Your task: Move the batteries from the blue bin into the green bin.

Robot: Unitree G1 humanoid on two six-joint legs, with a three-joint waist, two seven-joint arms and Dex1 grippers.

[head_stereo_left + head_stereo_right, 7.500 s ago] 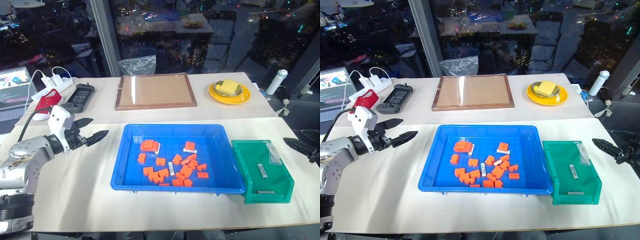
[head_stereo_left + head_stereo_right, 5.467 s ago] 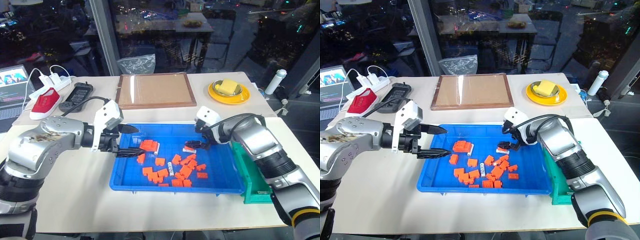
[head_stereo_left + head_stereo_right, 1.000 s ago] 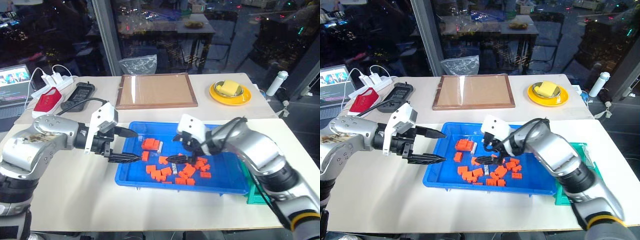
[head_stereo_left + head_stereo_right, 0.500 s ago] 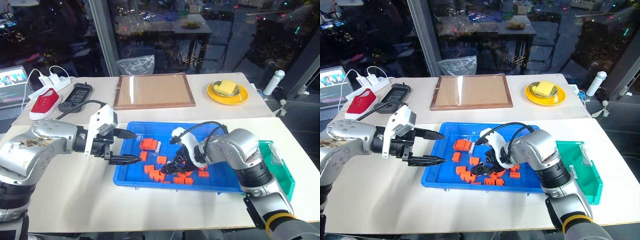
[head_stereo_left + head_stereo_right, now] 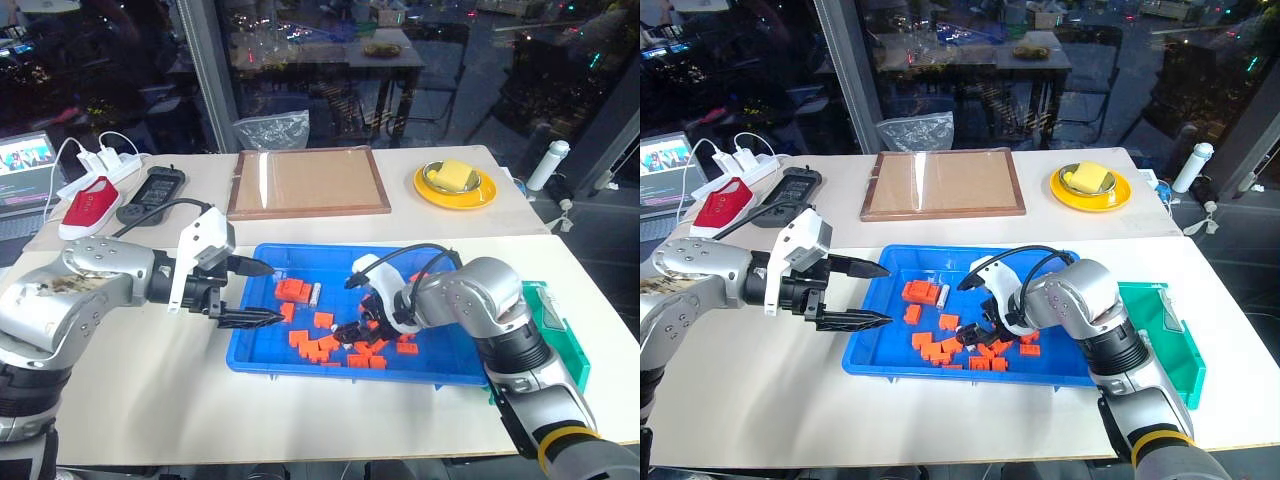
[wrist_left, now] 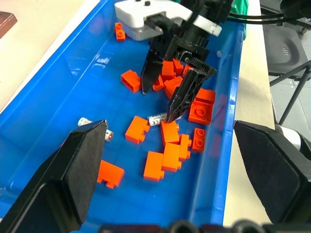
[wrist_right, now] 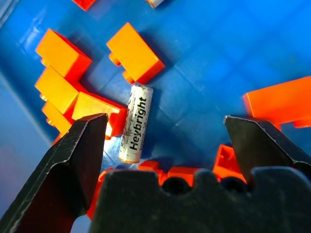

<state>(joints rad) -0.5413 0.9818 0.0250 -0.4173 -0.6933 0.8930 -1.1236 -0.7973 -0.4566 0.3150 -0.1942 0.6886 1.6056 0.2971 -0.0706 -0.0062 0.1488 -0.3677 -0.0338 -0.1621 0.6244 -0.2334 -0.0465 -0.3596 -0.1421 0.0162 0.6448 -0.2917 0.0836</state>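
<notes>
Reaching into the blue bin (image 5: 440,360), your right gripper (image 6: 167,97) is spread with a battery (image 7: 135,123) lying between its fingers among orange blocks (image 7: 133,53), ready to pinch. Your left gripper (image 5: 255,293) hovers open at the bin's edge.

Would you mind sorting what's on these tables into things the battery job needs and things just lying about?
Part of the job:
- batteries, e.g. one below the open right tool
- blue bin
- green bin

Just lying about:
- orange blocks
- framed board
- yellow plate
- red shoe
- power strip
- white bottle
</notes>
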